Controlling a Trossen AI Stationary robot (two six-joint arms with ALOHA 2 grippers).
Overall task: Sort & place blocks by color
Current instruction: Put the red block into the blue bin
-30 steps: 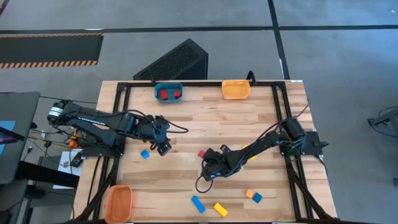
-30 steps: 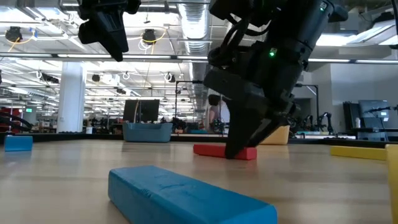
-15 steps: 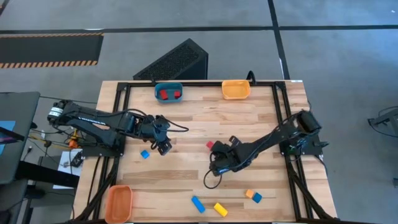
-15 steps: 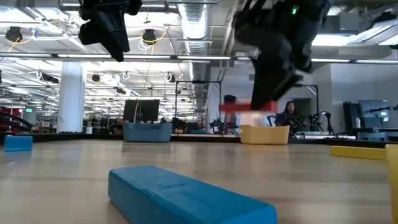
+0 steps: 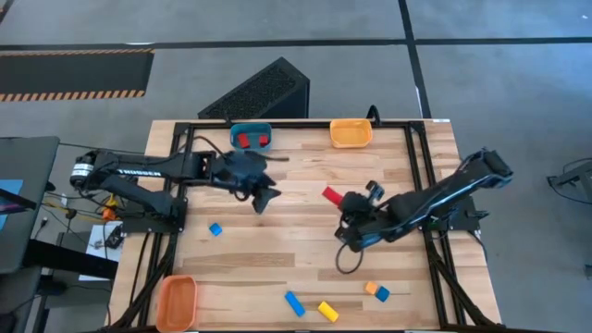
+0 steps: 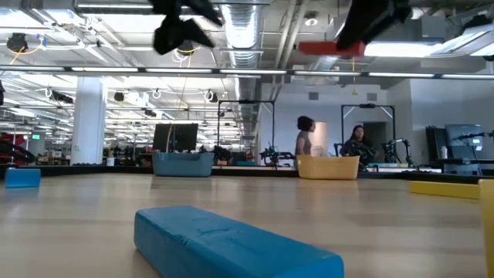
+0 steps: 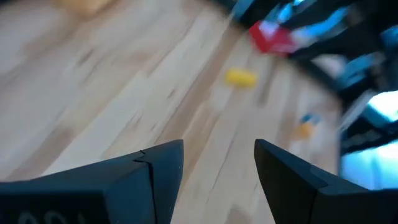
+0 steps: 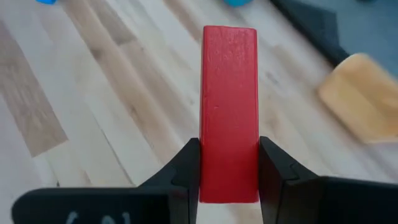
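Note:
My right gripper (image 5: 340, 200) is shut on a red bar block (image 8: 229, 93) and holds it high above the middle of the table; the low view shows the red bar block (image 6: 332, 48) near the picture's top. My left gripper (image 7: 219, 155) is open with nothing between its fingers. It hovers left of centre, near the blue bin (image 5: 251, 137), which holds two red blocks. A blue cube (image 5: 215, 228), a blue bar (image 5: 294, 302), a yellow bar (image 5: 327, 311) and an orange and a blue cube (image 5: 376, 290) lie flat on the wood. My right gripper pinches the red bar's two long sides (image 8: 229, 177) between its two fingers, at the end nearest the wrist. The rest of the bar sticks out ahead, past the fingertips. The fingers slant downward. The bar is lifted clear of the table.
An orange bin (image 5: 351, 132) stands at the far edge right of the blue bin, and another orange bin (image 5: 176, 301) at the near left corner. A black frame rims the table. Bare wood lies between the two arms.
My right gripper has risen from the table with the red bar and gone toward the far and right edges; the bar, which lay on the wood, now hangs clear and high. My left gripper has swung toward the right and far edges and tipped upward, still open.

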